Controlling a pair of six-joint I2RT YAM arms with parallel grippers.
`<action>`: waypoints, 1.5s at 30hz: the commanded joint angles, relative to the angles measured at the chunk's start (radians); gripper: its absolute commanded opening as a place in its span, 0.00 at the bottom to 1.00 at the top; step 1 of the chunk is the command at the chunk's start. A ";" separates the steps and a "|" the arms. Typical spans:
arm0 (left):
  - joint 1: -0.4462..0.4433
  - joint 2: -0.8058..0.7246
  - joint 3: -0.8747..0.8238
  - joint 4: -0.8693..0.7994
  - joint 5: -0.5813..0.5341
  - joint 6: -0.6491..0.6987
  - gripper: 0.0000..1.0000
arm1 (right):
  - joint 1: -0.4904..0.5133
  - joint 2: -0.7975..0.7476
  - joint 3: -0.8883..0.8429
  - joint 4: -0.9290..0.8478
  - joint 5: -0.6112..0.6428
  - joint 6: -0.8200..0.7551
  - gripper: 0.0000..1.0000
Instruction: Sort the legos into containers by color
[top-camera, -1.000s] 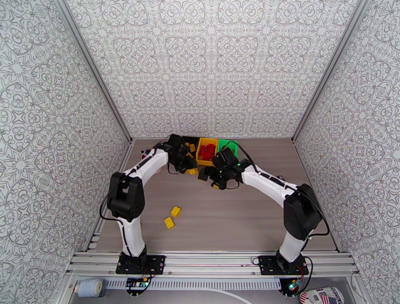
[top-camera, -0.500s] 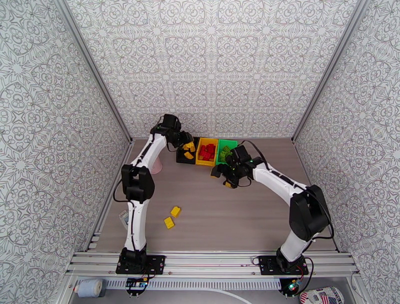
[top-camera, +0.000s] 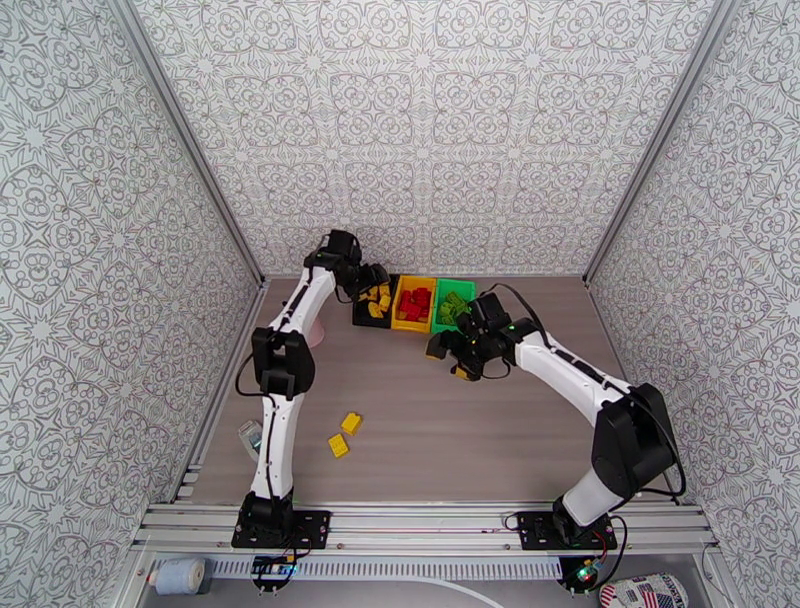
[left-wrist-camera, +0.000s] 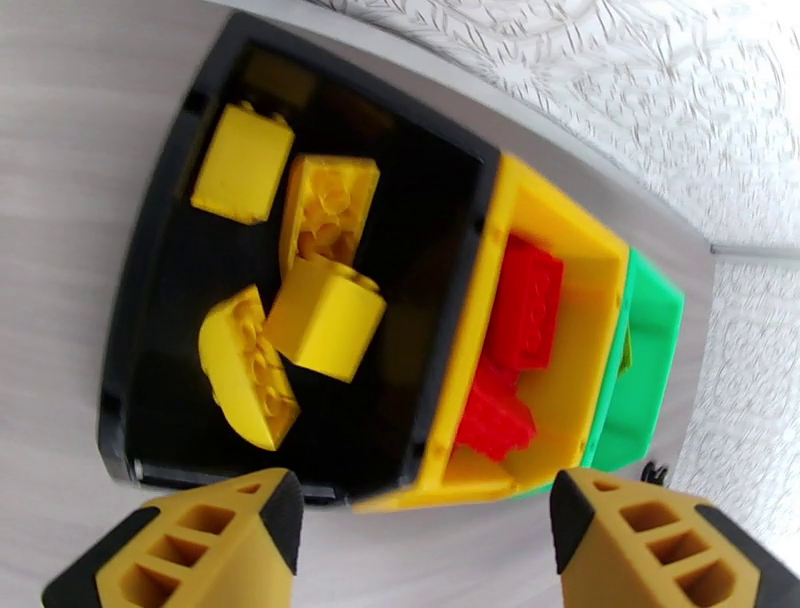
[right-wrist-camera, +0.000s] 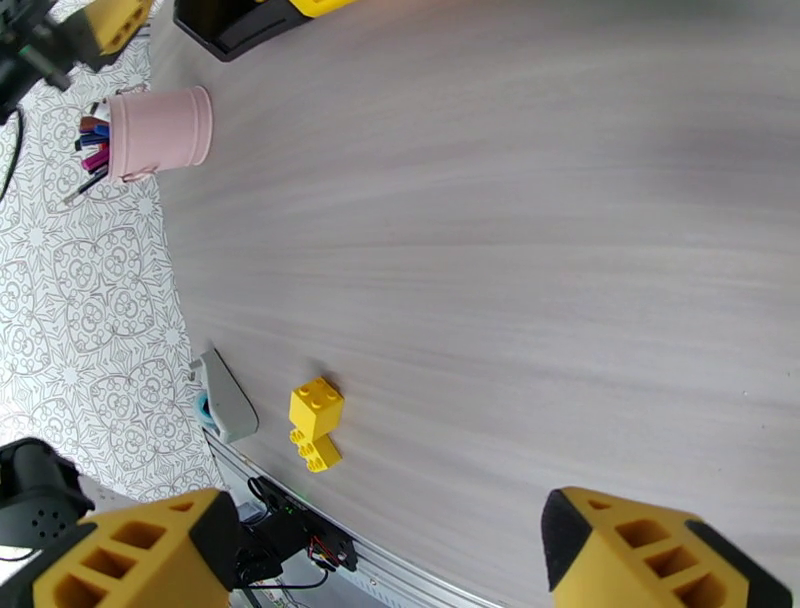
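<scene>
Three bins stand in a row at the back: a black bin (top-camera: 360, 318) (left-wrist-camera: 420, 180) with several yellow legos (left-wrist-camera: 322, 315), a yellow bin (top-camera: 410, 324) (left-wrist-camera: 575, 260) with red legos (left-wrist-camera: 520, 300), and a green bin (top-camera: 462, 290) (left-wrist-camera: 650, 350) with green legos (top-camera: 451, 308). My left gripper (top-camera: 374, 280) (left-wrist-camera: 425, 550) hangs open over the black bin's left rear edge, nothing between its fingers. My right gripper (top-camera: 449, 358) (right-wrist-camera: 400, 560) is open and empty above the table, in front of the green bin. Two yellow legos (top-camera: 351, 422) (top-camera: 339, 445) (right-wrist-camera: 316, 408) lie touching on the near left table.
A pink cup of pens (right-wrist-camera: 160, 130) (top-camera: 316, 332) stands left of the black bin, partly behind my left arm. A small grey-white object (right-wrist-camera: 225, 400) (top-camera: 250, 436) lies at the table's left edge. Patterned walls close in the back and both sides.
My left gripper has pulled up and back from low over the black bin to its rear left corner. My right gripper has drifted right, still in front of the bins.
</scene>
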 joint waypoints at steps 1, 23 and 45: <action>-0.041 -0.196 -0.119 -0.051 -0.062 0.095 0.73 | 0.012 -0.001 -0.014 0.017 -0.020 -0.003 0.86; -0.150 -0.907 -1.327 0.088 -0.207 -0.007 0.86 | 0.219 0.302 0.180 -0.022 -0.062 -0.082 0.89; -0.295 -0.763 -1.404 0.134 -0.264 0.001 0.86 | 0.221 0.062 -0.149 0.061 0.033 0.020 0.92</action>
